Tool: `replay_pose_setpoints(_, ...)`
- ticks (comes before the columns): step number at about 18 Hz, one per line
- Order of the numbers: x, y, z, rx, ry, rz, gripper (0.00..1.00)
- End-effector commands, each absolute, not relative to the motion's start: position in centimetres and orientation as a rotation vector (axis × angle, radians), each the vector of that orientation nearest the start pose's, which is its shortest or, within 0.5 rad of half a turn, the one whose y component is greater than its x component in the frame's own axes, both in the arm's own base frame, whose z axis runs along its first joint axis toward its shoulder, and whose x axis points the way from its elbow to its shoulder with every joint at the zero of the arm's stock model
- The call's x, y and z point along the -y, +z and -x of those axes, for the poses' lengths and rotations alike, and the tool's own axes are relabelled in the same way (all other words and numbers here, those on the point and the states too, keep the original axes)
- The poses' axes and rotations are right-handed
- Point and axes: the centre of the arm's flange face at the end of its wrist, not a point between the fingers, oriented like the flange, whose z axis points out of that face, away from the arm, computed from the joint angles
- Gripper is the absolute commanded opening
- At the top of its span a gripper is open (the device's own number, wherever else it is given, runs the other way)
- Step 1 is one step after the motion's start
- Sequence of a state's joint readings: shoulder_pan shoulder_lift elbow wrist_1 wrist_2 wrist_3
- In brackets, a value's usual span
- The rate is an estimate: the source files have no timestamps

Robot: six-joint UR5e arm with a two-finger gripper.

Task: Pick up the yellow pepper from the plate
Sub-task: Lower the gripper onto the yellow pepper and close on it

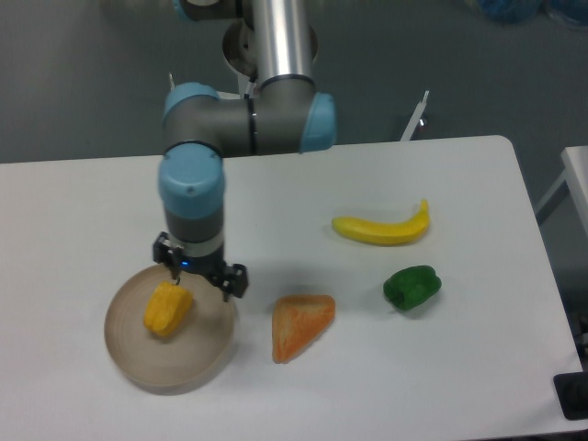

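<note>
The yellow pepper [167,310] is a small blocky yellow-orange toy lying in the left half of the round beige plate [197,363] at the table's front left. My gripper [200,273] points straight down over the plate's far edge, just above and to the right of the pepper. Its two dark fingers [236,282] stand spread apart, so it looks open and holds nothing. The pepper's top edge sits right under the gripper's left finger, and I cannot tell whether they touch.
An orange-tan triangular wedge [300,325] lies just right of the plate. A green pepper [412,287] and a long yellow banana [381,229] lie further right. The table's front and right edges are in view.
</note>
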State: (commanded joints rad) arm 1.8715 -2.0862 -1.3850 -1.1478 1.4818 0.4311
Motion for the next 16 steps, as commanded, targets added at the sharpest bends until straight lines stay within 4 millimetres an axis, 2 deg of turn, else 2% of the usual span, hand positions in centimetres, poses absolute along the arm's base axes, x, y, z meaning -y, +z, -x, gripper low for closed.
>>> replay_pose_setpoints(4, -70.1, 30.5, 5.3, -0.237, -0.068, 3.015, 1.00)
replay_pose_setpoints(9, -70.0, 29.4, 4.9, -0.245, -0.076, 3.031, 1.00)
replay_pose_setpoints(12, -70.3, 28.4, 3.4, -0.277, -0.077, 3.037, 1.00)
replay_pose_setpoints(16, -70.3, 27.6, 3.1, -0.287, -0.083, 3.046, 1.00)
